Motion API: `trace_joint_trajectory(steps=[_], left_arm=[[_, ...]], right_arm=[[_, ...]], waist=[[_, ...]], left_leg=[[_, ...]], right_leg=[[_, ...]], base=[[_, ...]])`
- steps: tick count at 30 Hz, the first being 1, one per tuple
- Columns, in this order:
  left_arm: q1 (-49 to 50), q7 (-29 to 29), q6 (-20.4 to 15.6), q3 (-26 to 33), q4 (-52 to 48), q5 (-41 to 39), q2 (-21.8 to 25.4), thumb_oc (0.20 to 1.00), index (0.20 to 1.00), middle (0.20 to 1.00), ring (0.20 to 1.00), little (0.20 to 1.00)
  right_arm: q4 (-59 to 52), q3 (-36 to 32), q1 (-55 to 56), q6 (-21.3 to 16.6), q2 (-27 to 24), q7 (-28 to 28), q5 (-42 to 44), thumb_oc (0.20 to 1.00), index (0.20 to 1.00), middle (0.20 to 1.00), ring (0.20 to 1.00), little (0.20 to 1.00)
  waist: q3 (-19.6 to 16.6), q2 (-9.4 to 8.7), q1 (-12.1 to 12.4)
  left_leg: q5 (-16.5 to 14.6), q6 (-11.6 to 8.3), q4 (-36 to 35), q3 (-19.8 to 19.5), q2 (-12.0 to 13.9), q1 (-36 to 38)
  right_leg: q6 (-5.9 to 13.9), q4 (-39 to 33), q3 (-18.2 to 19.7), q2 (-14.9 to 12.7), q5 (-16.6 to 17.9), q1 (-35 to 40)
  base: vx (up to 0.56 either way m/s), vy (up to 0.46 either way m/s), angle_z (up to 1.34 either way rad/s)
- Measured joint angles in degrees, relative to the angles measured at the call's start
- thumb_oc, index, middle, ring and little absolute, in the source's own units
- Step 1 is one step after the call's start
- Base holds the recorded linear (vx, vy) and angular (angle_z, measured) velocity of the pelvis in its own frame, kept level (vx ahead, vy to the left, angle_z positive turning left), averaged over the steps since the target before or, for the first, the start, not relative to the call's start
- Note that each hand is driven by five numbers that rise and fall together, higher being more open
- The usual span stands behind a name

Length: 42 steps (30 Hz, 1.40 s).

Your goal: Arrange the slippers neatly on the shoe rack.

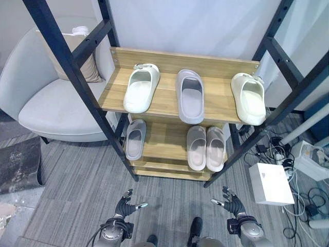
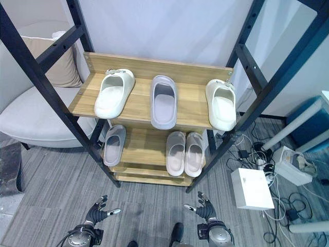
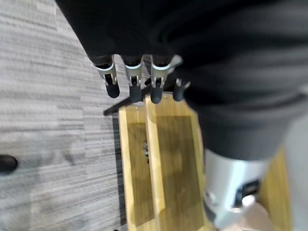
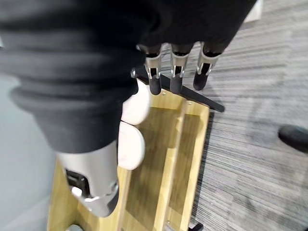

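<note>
Six slippers (image 1: pixel 189 95) sit on the rack (image 1: pixel 169 62): three on top, three below; your left hand (image 1: pixel 125 208) and right hand (image 1: pixel 232 203) hover low before it, fingers spread, empty.

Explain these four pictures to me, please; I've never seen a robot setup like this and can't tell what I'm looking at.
It's a humanoid robot standing before a wooden shoe rack. The two wide pictures come from cameras in its head, looking down. Low in them are its left hand and right hand, both open and holding nothing. The two close-up pictures come from cameras on each wrist, looking along the fingers at the rack's lower boards. On the top shelf lie a white slipper, a grey slipper and a cream slipper, spaced apart. On the lower shelf a single grey slipper lies left, and a beige pair lies side by side right.
</note>
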Motion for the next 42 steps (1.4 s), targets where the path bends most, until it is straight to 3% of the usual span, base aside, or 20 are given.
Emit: trace_joint_trajectory(steps=[2, 4, 5, 7, 10, 12, 14, 16, 18, 23, 26, 29, 33, 37, 42], left_arm=[[-0.63, -0.01, -0.03, 0.01, 0.14, -0.05, -0.82, 1.000, 1.000, 1.000, 1.000, 1.000], [-1.60, -0.10, -0.04, -0.50, 0.25, -0.12, -1.27, 1.000, 1.000, 1.000, 1.000, 1.000], [-2.10, -0.34, -0.14, -1.29, 0.13, -0.12, -1.25, 1.000, 1.000, 1.000, 1.000, 1.000], [-2.42, -0.38, -0.11, -1.56, 0.09, -0.10, -1.22, 1.000, 1.000, 1.000, 1.000, 1.000], [-1.78, -0.44, 0.06, -1.68, 0.21, 0.09, -1.29, 1.000, 1.000, 1.000, 1.000, 1.000], [-1.71, -0.44, 0.21, -1.47, 0.40, 0.09, -0.96, 1.000, 1.000, 1.000, 1.000, 1.000], [-1.07, -0.47, 0.28, -1.54, 0.33, 0.09, -0.07, 1.000, 1.000, 1.000, 1.000, 1.000], [-0.98, -0.44, 0.29, -1.50, 0.14, 0.09, 0.41, 1.000, 1.000, 1.000, 1.000, 1.000], [-0.80, -0.44, 0.28, -1.28, 0.04, 0.09, 0.92, 1.000, 1.000, 1.000, 1.000, 1.000], [-1.03, -0.41, 0.25, -1.34, -0.16, 0.10, 1.41, 1.000, 1.000, 1.000, 1.000, 1.000], [-1.02, 0.46, -0.03, -1.34, -2.41, 1.04, 1.47, 1.000, 1.000, 1.000, 1.000, 1.000], [-1.16, 1.09, -0.34, -1.21, -2.61, 2.90, 1.50, 1.000, 1.000, 1.000, 1.000, 1.000], [0.27, 1.39, -0.29, -1.49, -2.16, 4.82, 1.22, 1.000, 1.000, 1.000, 1.000, 1.000], [1.08, 1.35, -0.27, -1.63, -1.98, 5.37, 0.79, 1.000, 1.000, 1.000, 1.000, 1.000], [2.30, 1.45, -0.42, -1.79, -1.14, 5.35, 0.22, 1.000, 1.000, 1.000, 1.000, 1.000]], right_arm=[[-0.44, 0.01, -0.66, -0.28, -1.20, 0.07, 0.05, 1.000, 1.000, 1.000, 1.000, 1.000], [-0.33, -0.17, -1.56, -0.30, -2.28, -0.01, 0.07, 1.000, 1.000, 1.000, 1.000, 1.000], [-0.23, -0.68, -1.78, -0.18, -2.82, -0.11, 0.10, 1.000, 1.000, 1.000, 1.000, 1.000], [-0.20, -0.67, -1.72, -0.12, -2.81, -0.21, 0.37, 1.000, 1.000, 1.000, 1.000, 1.000], [-0.23, -0.53, -1.82, -0.15, -2.62, -0.22, 0.45, 1.000, 1.000, 1.000, 1.000, 1.000], [-0.40, -0.45, -1.52, -0.13, -2.33, -0.08, 0.43, 1.000, 1.000, 1.000, 1.000, 1.000], [-0.35, -0.51, -0.56, -0.13, -1.46, 0.05, 0.43, 1.000, 1.000, 1.000, 1.000, 1.000], [-0.36, -0.44, -0.04, -0.08, -0.85, 0.14, 0.13, 1.000, 1.000, 1.000, 1.000, 1.000], [-0.43, -0.39, -0.29, -0.05, -0.02, 0.23, -0.01, 1.000, 1.000, 1.000, 1.000, 1.000], [-2.77, 2.82, -2.47, 0.08, -0.85, -0.75, -4.96, 1.000, 1.000, 1.000, 1.000, 1.000], [-17.97, 4.79, -1.26, -0.26, -8.61, -3.30, -21.33, 1.000, 1.000, 1.000, 1.000, 1.000], [-32.97, 0.46, 1.68, -1.41, -14.19, -3.56, -29.95, 1.000, 1.000, 1.000, 1.000, 1.000], [-44.09, -0.09, 6.30, -4.03, -16.80, -0.56, -31.48, 1.000, 1.000, 1.000, 1.000, 1.000], [-55.61, -0.10, 8.70, -7.67, -20.48, 1.66, -31.42, 1.000, 1.000, 1.000, 1.000, 1.000], [-66.56, -2.41, 7.63, -10.27, -25.72, 1.93, -30.97, 1.000, 1.000, 1.000, 1.000, 1.000]], waist=[[0.43, 0.45, 1.05], [1.67, 0.94, 1.41], [2.71, 1.44, 1.44], [3.01, 1.57, 1.42], [3.18, 2.91, 1.62], [3.37, 2.55, 1.73], [2.93, 1.40, 1.75], [2.58, 1.17, 1.62], [2.05, 0.98, 1.82], [1.69, 0.80, 1.91], [1.68, 0.95, 1.98], [0.94, 0.55, 1.47], [-0.68, -0.78, 0.84], [-1.75, -1.01, -1.27], [-4.51, -0.42, -1.49]], left_leg=[[-1.00, -1.46, 9.06, 0.04, -0.33, -4.59], [-2.03, -2.36, 13.68, 1.00, 0.14, -7.80], [-2.51, -1.48, 10.88, 2.95, 1.01, -8.98], [-0.73, -0.78, 0.41, 4.79, 2.09, -8.61], [4.56, -1.20, -10.25, 4.83, 3.88, -8.64], [7.95, -0.60, -10.91, 5.15, 3.72, -7.93], [8.63, -0.09, -12.60, 6.49, 2.66, -6.69], [9.89, 1.43, -13.81, 6.88, 1.44, -5.14], [10.29, 1.65, -14.87, 7.40, 0.89, -4.24], [10.84, 2.46, -14.83, 7.65, 0.77, -2.87], [10.70, 2.53, -14.84, 7.86, 0.98, -2.46], [10.45, 2.18, -14.86, 8.42, 1.35, -2.26], [9.70, 1.35, -14.89, 9.44, 1.85, -1.62], [9.66, 1.46, -15.23, 9.65, 1.88, -1.82], [9.76, 1.36, -15.21, 9.71, 1.81, -2.35]], right_leg=[[-1.45, 0.16, 0.01, 0.19, -0.72, 0.35], [-2.62, -0.18, -1.33, 0.21, -1.74, 0.64], [-3.35, -0.22, -2.45, 0.12, -3.00, 0.95], [-2.94, -0.21, -3.29, 0.01, -3.45, 0.74], [-1.95, -0.21, -2.96, 0.76, -3.40, 0.72], [-0.58, -0.21, -2.10, 0.61, -3.40, 0.78], [1.28, -0.19, -1.19, -0.62, -3.46, 1.08], [1.98, -0.18, -0.91, -1.67, -3.36, 1.88], [3.13, -0.17, -0.68, -2.21, -3.00, 2.11], [3.40, -0.17, -0.57, -2.21, -2.83, 3.54], [3.58, -0.17, -0.20, -2.01, -3.11, 3.87], [3.63, -0.17, 0.45, -1.70, -3.19, 3.85], [4.06, -0.18, 1.84, -1.29, -3.82, 3.76], [3.98, -0.18, 2.11, -1.32, -3.75, 3.26], [4.23, -0.18, 2.12, -1.40, -3.54, 2.74]], base=[[0.05, -0.076, 0.06], [0.09, -0.009, 0.29], [0.20, 0.049, 0.51], [0.15, 0.045, 0.32], [0.11, 0.046, -0.08], [0.15, 0.101, -0.22], [0.10, 0.080, -0.04], [0.10, 0.084, 0.00], [0.07, 0.066, -0.03], [0.07, 0.051, 0.02], [0.02, 0.023, -0.04], [0.03, 0.034, -0.09], [0.01, 0.018, -0.17], [0.00, 0.011, -0.07], [0.00, 0.001, -0.01]])
